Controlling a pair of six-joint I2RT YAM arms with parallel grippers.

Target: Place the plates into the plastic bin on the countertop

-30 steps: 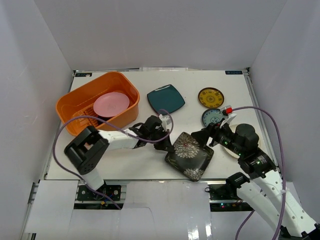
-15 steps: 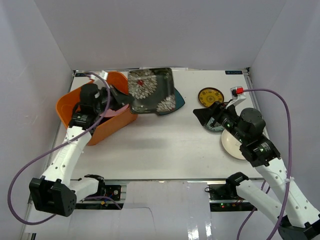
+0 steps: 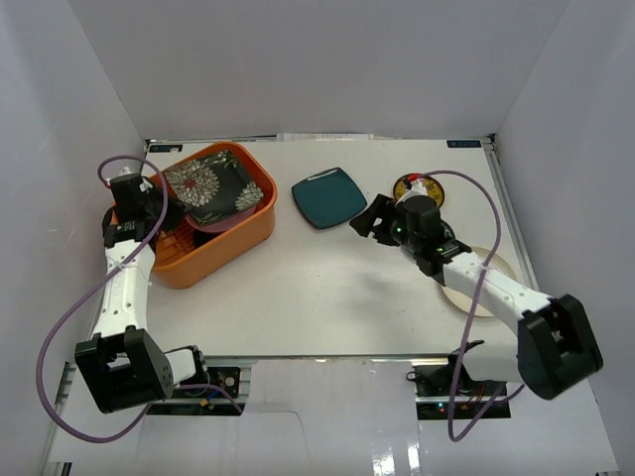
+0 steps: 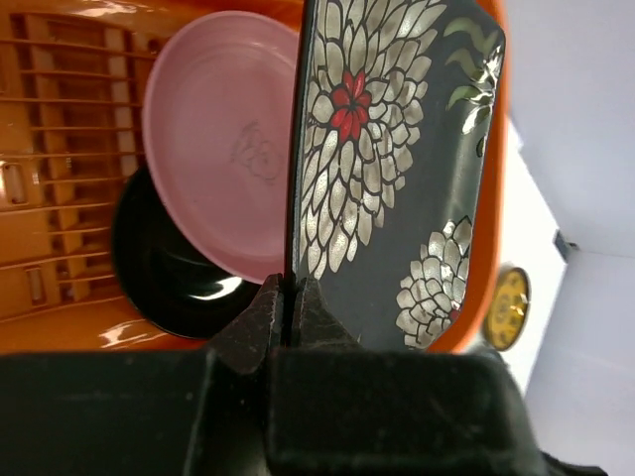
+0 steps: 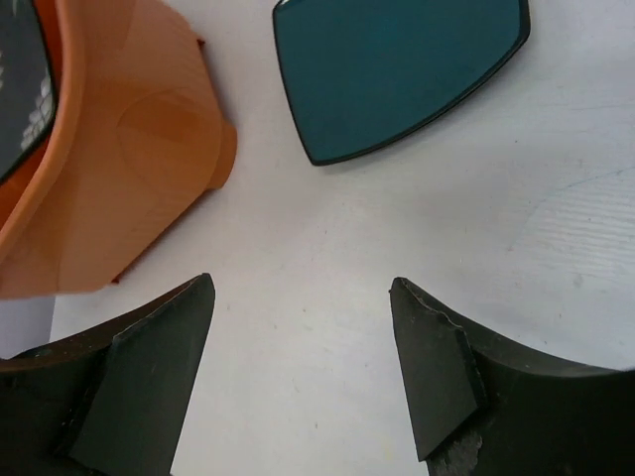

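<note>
The orange plastic bin stands at the far left of the white countertop. My left gripper is shut on the edge of the dark square plate with white flowers and holds it tilted inside the bin. In the left wrist view the flowered plate hangs over a pink plate and a black plate. My right gripper is open and empty, just right of the teal plate. In the right wrist view the gripper sits just short of the teal plate.
A yellow-patterned plate lies behind my right arm. A cream plate lies under that arm's forearm. The blue-patterned plate is hidden. White walls close in the table on three sides. The bin's outer wall is left of my right gripper.
My left gripper has carried the flowered plate from above the bin's right rim into the bin. My right gripper has swung left toward the teal plate.
</note>
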